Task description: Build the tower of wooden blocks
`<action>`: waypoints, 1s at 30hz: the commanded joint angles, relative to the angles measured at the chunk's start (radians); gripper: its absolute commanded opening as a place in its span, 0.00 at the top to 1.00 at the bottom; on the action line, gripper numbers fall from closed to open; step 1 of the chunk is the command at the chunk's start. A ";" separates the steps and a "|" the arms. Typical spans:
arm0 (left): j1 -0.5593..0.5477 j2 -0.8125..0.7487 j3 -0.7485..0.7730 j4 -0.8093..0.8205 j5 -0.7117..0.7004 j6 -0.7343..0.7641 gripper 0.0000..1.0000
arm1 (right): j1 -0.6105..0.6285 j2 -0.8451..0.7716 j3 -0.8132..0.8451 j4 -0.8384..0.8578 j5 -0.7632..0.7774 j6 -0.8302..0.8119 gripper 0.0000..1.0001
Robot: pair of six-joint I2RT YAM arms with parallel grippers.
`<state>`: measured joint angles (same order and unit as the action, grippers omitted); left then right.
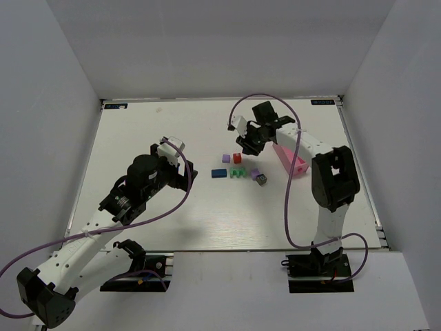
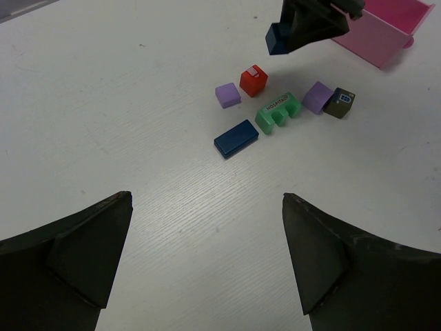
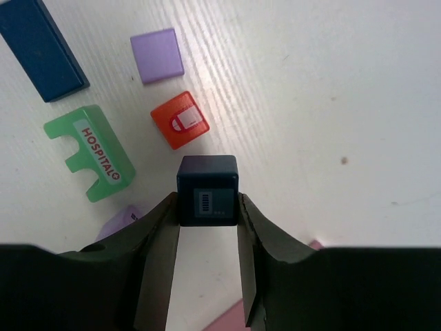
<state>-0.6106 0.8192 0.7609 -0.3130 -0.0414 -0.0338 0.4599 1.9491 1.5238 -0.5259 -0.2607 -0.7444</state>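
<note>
Right end effector (image 3: 207,207) clenched on dark navy wooden cube (image 3: 207,181), red-orange wooden cube (image 3: 180,119) at its 11 o'clock, other painted wooden blocks (image 3: 89,152) lying unstacked on white surface (image 3: 331,83), left end effector (image 2: 207,200) spread wide, empty

The left arm stretches forward over the table, the left gripper (image 2: 207,198) with fingers spread wide. The right arm bends leftward, the right gripper (image 3: 207,201) pinching a dark block (image 3: 207,181).
</note>
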 commanded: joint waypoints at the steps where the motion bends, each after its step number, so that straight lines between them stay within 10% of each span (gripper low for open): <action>1: 0.002 -0.005 -0.005 0.009 -0.009 -0.002 0.00 | 0.006 -0.099 -0.007 0.024 -0.020 -0.019 0.83; 30: 0.011 -0.052 -0.005 0.009 -0.009 0.017 0.00 | 0.232 0.054 0.117 -0.148 -0.107 -0.082 0.83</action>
<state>-0.6041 0.7845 0.7609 -0.3130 -0.0463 -0.0223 0.6823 1.9869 1.5898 -0.6582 -0.3733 -0.8223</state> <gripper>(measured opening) 0.996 0.412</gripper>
